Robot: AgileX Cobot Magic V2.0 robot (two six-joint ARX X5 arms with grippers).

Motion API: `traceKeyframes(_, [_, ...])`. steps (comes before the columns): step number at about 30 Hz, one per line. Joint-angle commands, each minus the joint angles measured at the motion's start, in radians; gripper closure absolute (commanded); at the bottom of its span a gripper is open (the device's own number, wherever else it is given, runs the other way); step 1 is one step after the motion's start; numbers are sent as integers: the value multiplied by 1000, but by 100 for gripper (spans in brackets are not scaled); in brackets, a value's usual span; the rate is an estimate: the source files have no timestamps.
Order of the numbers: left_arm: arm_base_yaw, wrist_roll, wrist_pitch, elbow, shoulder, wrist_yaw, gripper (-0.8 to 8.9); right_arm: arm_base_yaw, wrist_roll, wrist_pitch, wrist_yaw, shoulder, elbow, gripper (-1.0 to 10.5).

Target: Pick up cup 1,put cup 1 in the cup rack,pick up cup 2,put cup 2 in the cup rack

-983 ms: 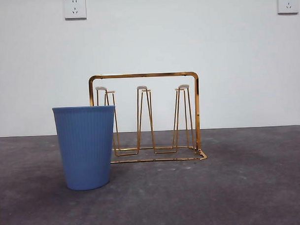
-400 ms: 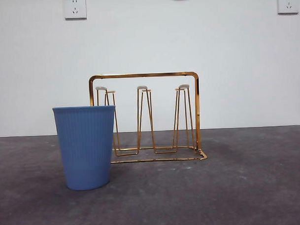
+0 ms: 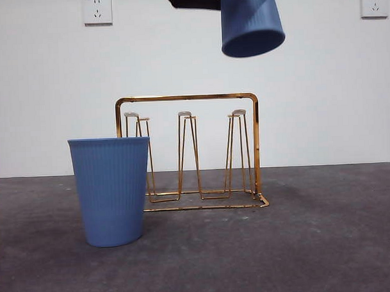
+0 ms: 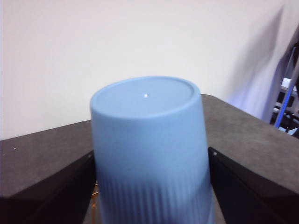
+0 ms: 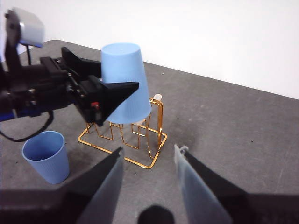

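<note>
Your left fingers [image 4: 149,196] clamped on the upside-down cup [image 4: 149,154] above the rack [image 3: 189,152]; right fingers [image 5: 147,179] apart.

We see even, bright indoor light and soft shadows on the table [image 3: 326,244]; the near cup [image 4: 152,154] looks blurred.

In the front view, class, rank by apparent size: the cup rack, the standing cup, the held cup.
1. cup rack
2. standing cup, nearer the camera
3. held cup, cropped at the top, in the left claw
</note>
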Motion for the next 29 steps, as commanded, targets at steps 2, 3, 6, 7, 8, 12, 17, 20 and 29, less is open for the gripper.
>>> traceKeyframes(2, [22,11,24,3,44,-24,820,0,-3,4,5,-2,-7,756])
traceKeyframes(3, [27,10,26,3,52,-29,820,0,-4,4,5,-2,-7,756])
traceKeyframes(6, [45,-11,30,3,69,-24,821,0,-4,4,5,-2,-7,756])
traceKeyframes(7, [48,-16,34,3,74,-21,821,0,-4,4,5,-2,-7,756])
traceKeyframes(8, [51,-16,38,3,78,-21,821,0,-8,4,5,-2,-7,757])
traceKeyframes(12, [60,-28,46,3,95,-19,821,0,-18,5,5,-2,-7,757])
traceKeyframes(17, [62,-34,75,3,137,5,821,0,-19,6,5,-2,-7,757])
traceKeyframes(20, [62,-45,83,3,161,-2,821,0,-21,6,5,-2,-7,757])
traceKeyframes(29, [85,-51,89,3,191,-2,821,0,-21,3,3,-2,-7,757])
